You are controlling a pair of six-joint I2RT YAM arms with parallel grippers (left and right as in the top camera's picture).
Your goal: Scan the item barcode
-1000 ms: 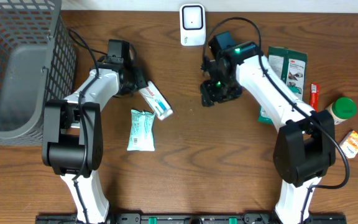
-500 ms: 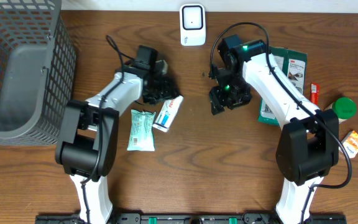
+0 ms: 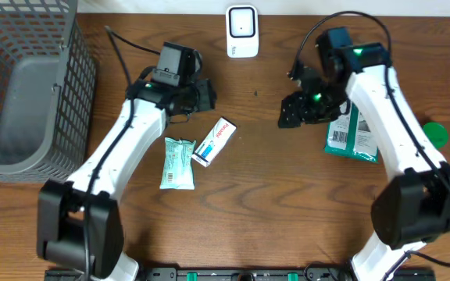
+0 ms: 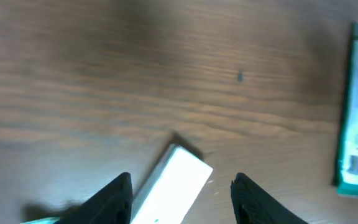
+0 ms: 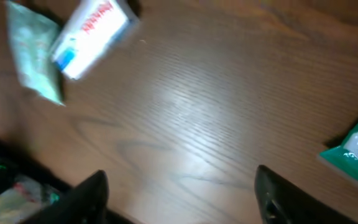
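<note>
Plainly, the box point(image 3: 214, 141) lies on the surface at 5 o'clock from the nearer left end effector point(image 3: 197, 95), its long axis running 1-to-7 o'clock. The left fingers stand apart and empty, and the right end effector point(image 3: 294, 112) likewise.

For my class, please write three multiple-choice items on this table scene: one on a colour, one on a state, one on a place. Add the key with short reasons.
1. What colour is the mesh basket? A red; B grey; C yellow.
2. How do the right gripper's jaws stand? A open, empty; B shut, empty; C shut on a cup.
3. Where is the small white box? A in the basket; B in the right gripper; C on the table beside the pale green packet.
Key: B, its wire is grey; A, the right wrist view shows the jaws wide apart over bare wood; C, the overhead view shows it lying there.
</note>
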